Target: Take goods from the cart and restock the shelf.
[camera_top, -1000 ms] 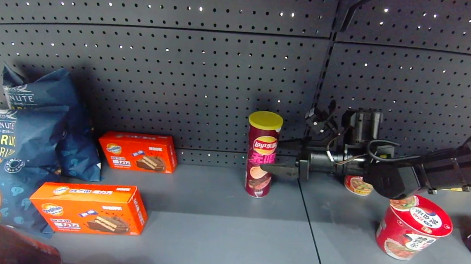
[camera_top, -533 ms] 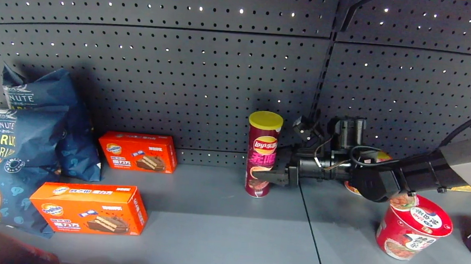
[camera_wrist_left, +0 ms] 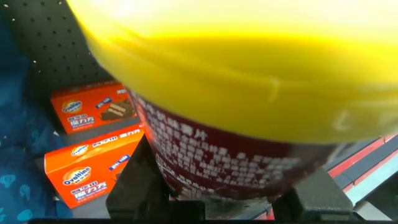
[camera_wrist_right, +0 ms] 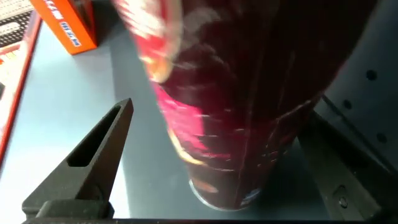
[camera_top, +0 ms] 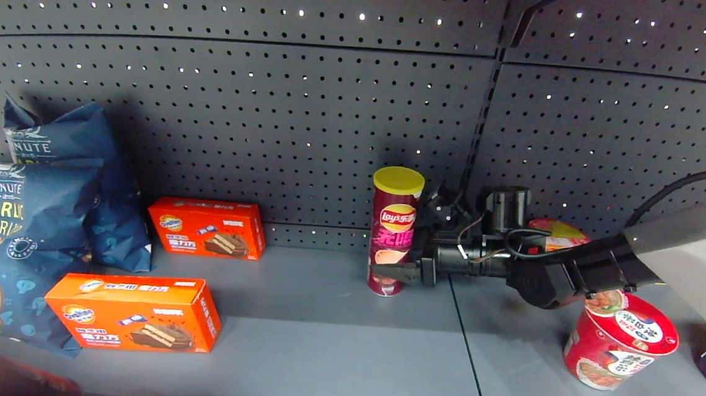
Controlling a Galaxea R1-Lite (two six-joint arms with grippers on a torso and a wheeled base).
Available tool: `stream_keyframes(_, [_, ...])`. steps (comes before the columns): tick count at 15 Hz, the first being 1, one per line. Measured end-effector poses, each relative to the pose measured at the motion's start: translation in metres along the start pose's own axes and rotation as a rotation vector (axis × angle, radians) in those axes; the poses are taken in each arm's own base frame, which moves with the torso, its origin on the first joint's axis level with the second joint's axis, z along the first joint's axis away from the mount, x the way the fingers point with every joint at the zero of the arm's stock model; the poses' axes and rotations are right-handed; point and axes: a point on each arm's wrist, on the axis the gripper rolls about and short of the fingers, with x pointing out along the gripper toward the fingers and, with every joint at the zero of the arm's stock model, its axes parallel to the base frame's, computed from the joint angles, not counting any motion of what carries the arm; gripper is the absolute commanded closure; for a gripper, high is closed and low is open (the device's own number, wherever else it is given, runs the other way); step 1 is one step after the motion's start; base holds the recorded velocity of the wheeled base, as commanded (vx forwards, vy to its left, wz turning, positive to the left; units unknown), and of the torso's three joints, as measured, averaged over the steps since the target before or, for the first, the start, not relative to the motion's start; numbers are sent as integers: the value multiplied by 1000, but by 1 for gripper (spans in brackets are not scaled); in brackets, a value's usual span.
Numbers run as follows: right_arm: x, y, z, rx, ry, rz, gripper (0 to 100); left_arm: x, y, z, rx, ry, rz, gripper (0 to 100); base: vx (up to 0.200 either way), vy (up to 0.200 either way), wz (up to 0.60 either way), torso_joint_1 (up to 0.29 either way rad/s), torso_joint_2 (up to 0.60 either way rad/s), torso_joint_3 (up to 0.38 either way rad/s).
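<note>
One chip can point(camera_top: 394, 232) stands upright at the back of the shelf point(camera_top: 318, 344), and my right gripper point(camera_top: 396, 268) straddles it with its fingers wide apart. My left gripper point(camera_wrist_left: 224, 194) clasps a second can point(camera_wrist_left: 249, 124), which I judge is not yet shelved.

Dim light casts soft shadows behind the bags point(camera_top: 48, 201) (pegboard point(camera_top: 271, 124) holes glint).
</note>
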Motion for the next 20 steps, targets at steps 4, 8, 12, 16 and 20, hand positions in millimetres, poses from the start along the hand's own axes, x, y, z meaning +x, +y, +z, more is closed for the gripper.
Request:
stream_keyframes(4, [6,-6,-8,0,-2,-2,100,0,0,-1,-1,2,4,100,0,0,0,0,0,0])
stream_keyframes(8, [5,-7,-7,2,-1,-7,100,0,0,-3,-4,7,7,100,0,0,0,0,0,0])
stream_keyframes(12, [-2,6,4,-13,1,-51,100,-1,0,-3,-3,6,3,100,0,0,0,0,0,0])
stream_keyframes(16, [-19,37,24,-31,-4,-62,100,-3,-1,-3,0,-2,1,100,0,0,0,0,0,0])
stream_keyframes(20, [-31,87,34,-33,20,-51,100,-8,-3,-6,-1,-2,2,100,0,0,0,0,0,0])
